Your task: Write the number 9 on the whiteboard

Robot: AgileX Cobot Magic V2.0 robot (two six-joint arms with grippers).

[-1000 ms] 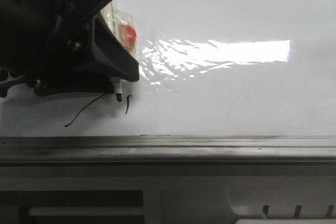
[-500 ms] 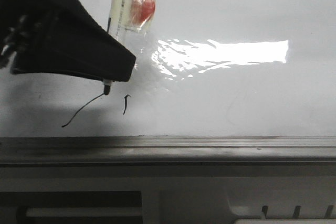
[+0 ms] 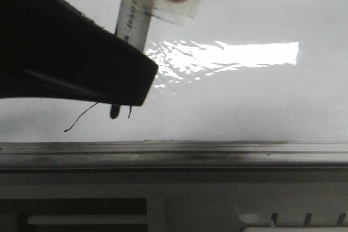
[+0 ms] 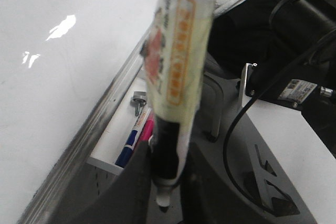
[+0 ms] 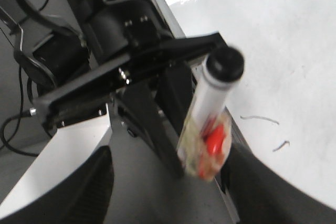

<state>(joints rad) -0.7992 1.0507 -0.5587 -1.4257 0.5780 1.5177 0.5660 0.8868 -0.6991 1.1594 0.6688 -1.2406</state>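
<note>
My left gripper (image 3: 117,99) is shut on a white marker (image 3: 136,9) with a clear tag and red label. Its black tip (image 3: 115,113) is in the air off the whiteboard (image 3: 244,101), and in the front view shows between a short curved black stroke (image 3: 81,119) and a tiny tick (image 3: 129,112). No number 9 shows. In the left wrist view the marker (image 4: 178,66) stands between the fingers of the left gripper (image 4: 164,203), beside the whiteboard (image 4: 52,77). My right gripper (image 5: 178,200) is open, its fingers wide apart. The marker (image 5: 212,114) and both marks (image 5: 260,119) show beyond it.
A grey metal edge strip (image 3: 217,150) runs along the board's near side. A bright glare patch (image 3: 239,52) lies mid-board. A tray below the edge holds a blue pen (image 4: 131,145) and a pink pen (image 4: 147,129). Black cables (image 4: 236,129) and the arm base (image 4: 294,35) are nearby.
The left gripper has swung closer to the camera and now hides more of the board. The marker tip has moved from the stroke's upper end off the board, and in the front view down and right, to between the two marks.
</note>
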